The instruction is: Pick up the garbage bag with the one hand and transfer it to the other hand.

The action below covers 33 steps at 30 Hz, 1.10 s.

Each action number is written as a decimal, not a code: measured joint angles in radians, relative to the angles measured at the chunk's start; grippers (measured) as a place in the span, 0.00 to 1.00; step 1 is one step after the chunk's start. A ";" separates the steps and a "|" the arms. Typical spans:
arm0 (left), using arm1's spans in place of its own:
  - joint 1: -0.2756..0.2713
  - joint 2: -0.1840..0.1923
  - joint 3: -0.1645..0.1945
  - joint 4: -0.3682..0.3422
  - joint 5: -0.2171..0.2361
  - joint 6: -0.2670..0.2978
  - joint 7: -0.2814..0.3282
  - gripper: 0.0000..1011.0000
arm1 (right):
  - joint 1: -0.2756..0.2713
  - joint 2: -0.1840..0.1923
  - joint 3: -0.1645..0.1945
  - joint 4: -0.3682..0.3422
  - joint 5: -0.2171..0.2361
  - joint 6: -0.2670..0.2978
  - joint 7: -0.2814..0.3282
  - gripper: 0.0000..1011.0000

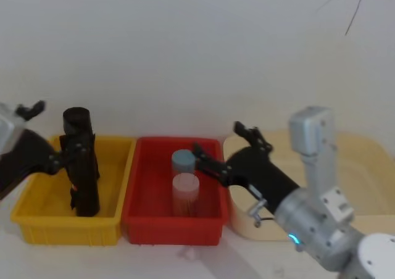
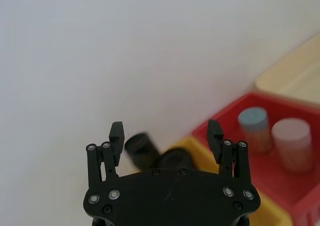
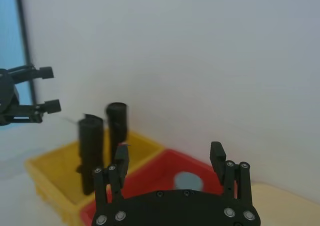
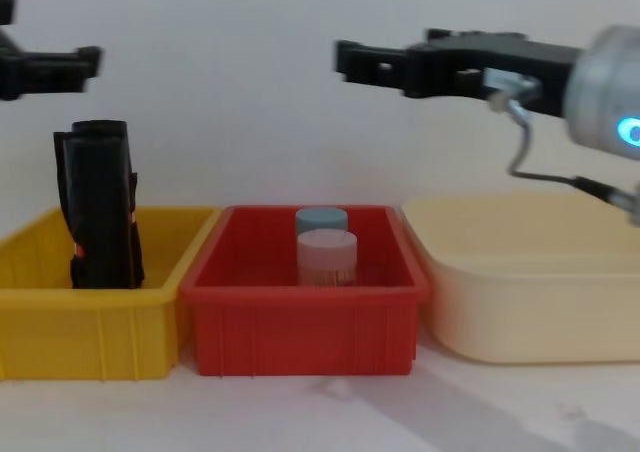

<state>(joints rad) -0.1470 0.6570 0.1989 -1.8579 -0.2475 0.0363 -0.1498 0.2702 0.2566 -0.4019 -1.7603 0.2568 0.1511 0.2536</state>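
Observation:
Two black rolls [image 4: 100,207] stand upright, one behind the other with a gap between them, in the yellow bin [image 4: 60,337]. One of them is the garbage bag. A red-orange mark shows low on their side, and I cannot tell which roll is the plain one. In the right wrist view they show as a nearer roll [image 3: 91,151] and a farther roll [image 3: 118,126]. My left gripper [image 4: 52,34] points level, open, in front of the rolls and higher than their tops [image 2: 142,148], holding nothing. My right gripper [image 4: 350,64], its arm lit with a blue ring, hovers open high over the red bin [image 4: 300,337].
In the red bin stand two canisters, one with a blue lid [image 1: 182,160] and one pinkish [image 1: 185,189]. A cream tub [image 1: 370,162] sits to the right of it. A white wall rises close behind the bins.

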 joint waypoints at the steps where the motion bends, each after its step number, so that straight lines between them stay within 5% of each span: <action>1: 0.012 0.007 -0.013 -0.004 -0.010 0.001 -0.004 0.99 | 0.012 -0.006 -0.008 0.006 -0.001 0.009 0.006 0.99; 7: 0.099 0.046 -0.104 -0.019 -0.072 0.003 -0.032 0.99 | 0.098 -0.053 -0.069 0.068 -0.008 0.071 0.039 0.99; 15: 0.161 0.052 -0.169 0.007 -0.158 -0.019 -0.084 0.99 | 0.177 -0.096 -0.116 0.138 -0.011 0.133 0.064 0.99; 33: 0.100 -0.022 -0.151 0.178 -0.286 -0.050 -0.202 0.99 | 0.239 -0.121 -0.147 0.210 0.004 0.201 0.088 0.99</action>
<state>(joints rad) -0.0466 0.6350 0.0477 -1.6804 -0.5337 -0.0135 -0.3517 0.5091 0.1352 -0.5489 -1.5504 0.2608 0.3522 0.3411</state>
